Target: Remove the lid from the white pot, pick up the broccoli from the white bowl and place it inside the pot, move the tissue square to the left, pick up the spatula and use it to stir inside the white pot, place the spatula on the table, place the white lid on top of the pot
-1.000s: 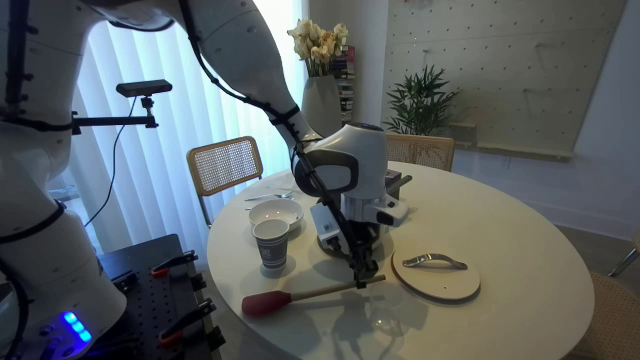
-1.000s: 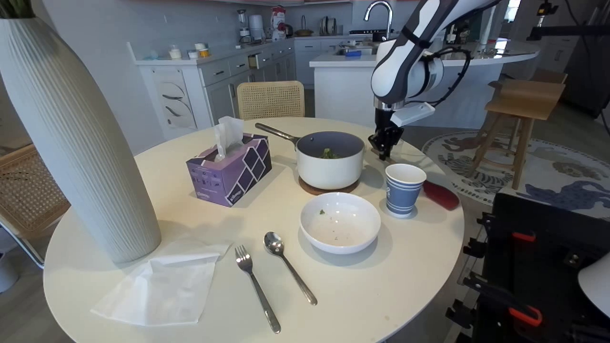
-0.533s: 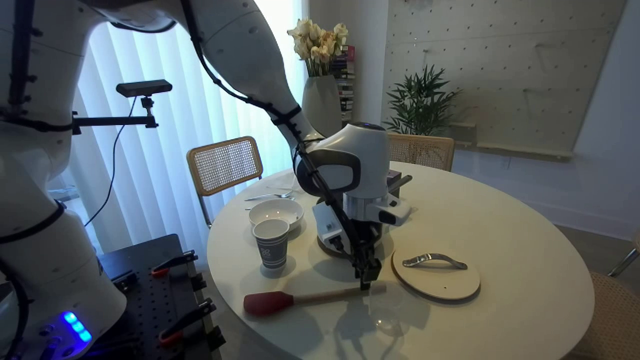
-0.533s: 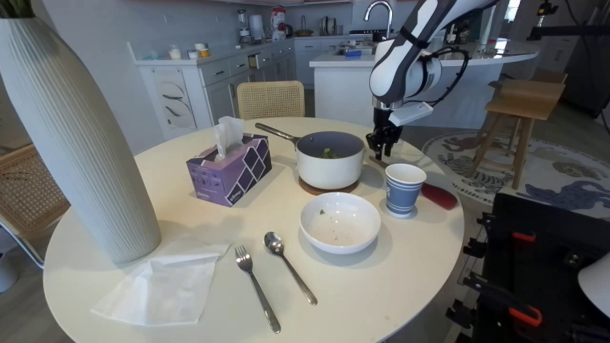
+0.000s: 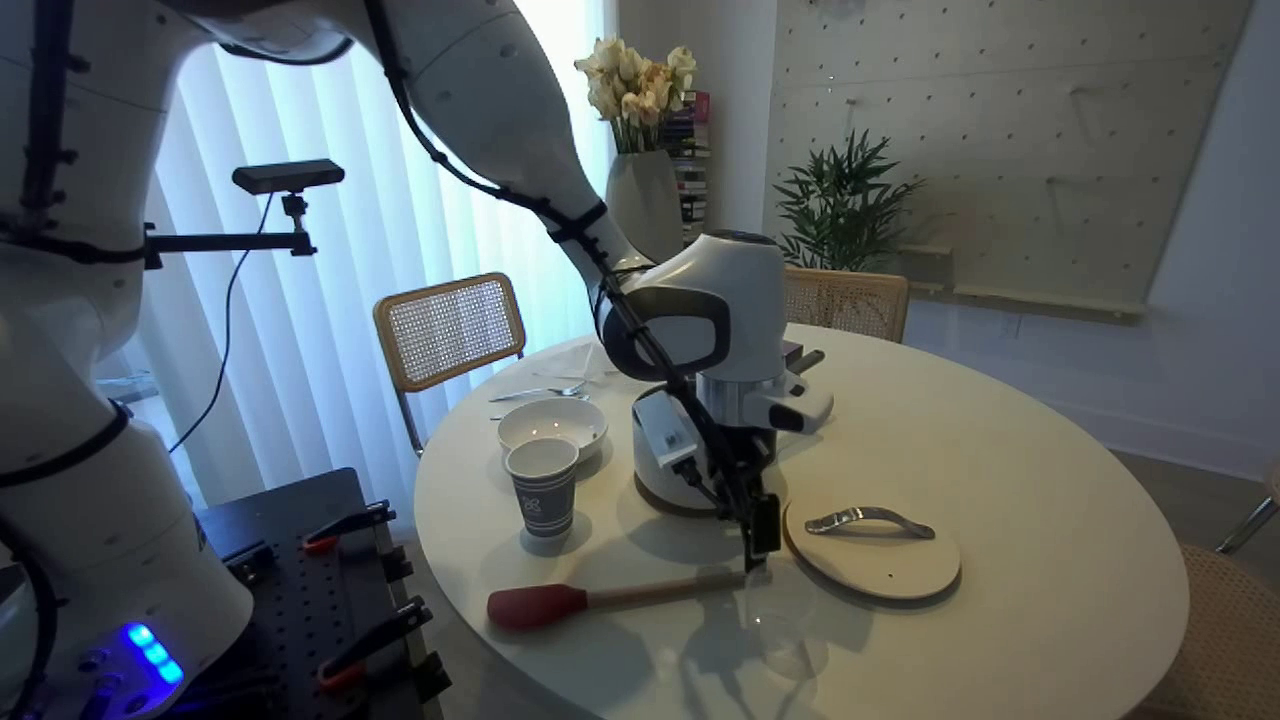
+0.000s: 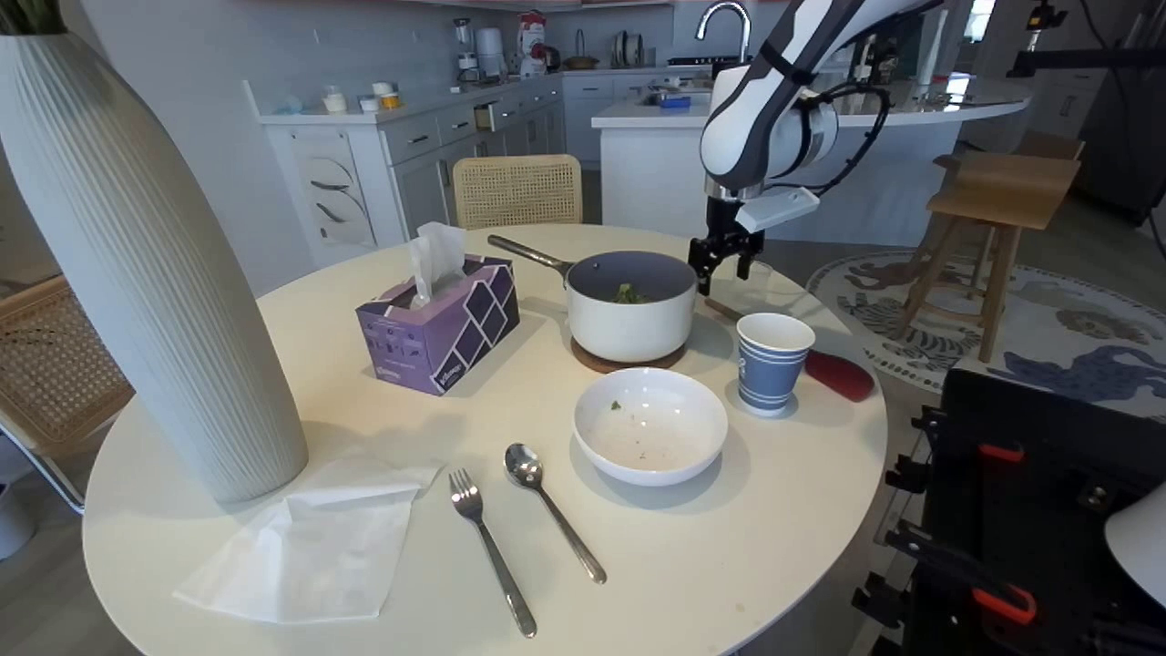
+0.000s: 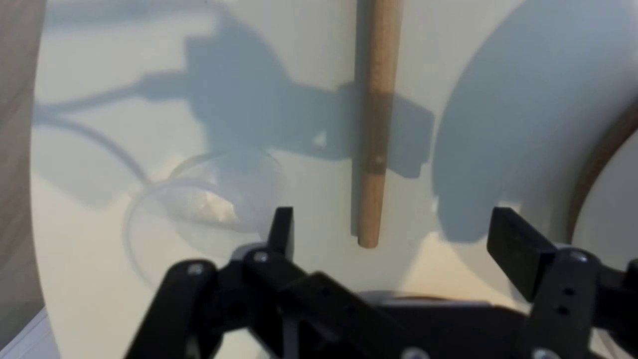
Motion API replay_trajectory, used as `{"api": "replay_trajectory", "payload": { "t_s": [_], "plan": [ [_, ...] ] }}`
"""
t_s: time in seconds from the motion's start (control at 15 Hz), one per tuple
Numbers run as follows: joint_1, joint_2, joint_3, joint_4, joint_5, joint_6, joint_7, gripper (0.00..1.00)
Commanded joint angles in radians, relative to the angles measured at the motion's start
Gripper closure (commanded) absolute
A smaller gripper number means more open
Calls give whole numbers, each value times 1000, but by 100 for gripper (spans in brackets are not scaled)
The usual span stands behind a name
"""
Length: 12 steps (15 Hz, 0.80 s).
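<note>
Spatula (image 5: 640, 594) on table (image 5: 1020, 440); I have the arm (image 5: 510, 110) arched over, gripper (image 7: 394, 234) pointing down, jaws spread wide, handle end (image 7: 370, 229) between them in the wrist view.

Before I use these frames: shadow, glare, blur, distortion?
Wrist view: shadow crosses the spatula; the clear vessel nearly blends into the table; the pincer looks slightly soft. In an exterior view, blinds glow near white behind the arm. In an exterior view, the counter shows bright glare and the vase leans, probably lens distortion.
</note>
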Motion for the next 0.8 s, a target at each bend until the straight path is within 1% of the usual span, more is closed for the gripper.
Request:
{"api": "replay_trajectory", "payload": {
  "t_s": [0.0,0.47,0.73],
  "plan": [
    [-6,-44,14,15,10,1,7,0],
    [-16,-76,19,70,26,13,2,0],
    [-54,-54,56,99,106,118,-37,0]
  ]
}}
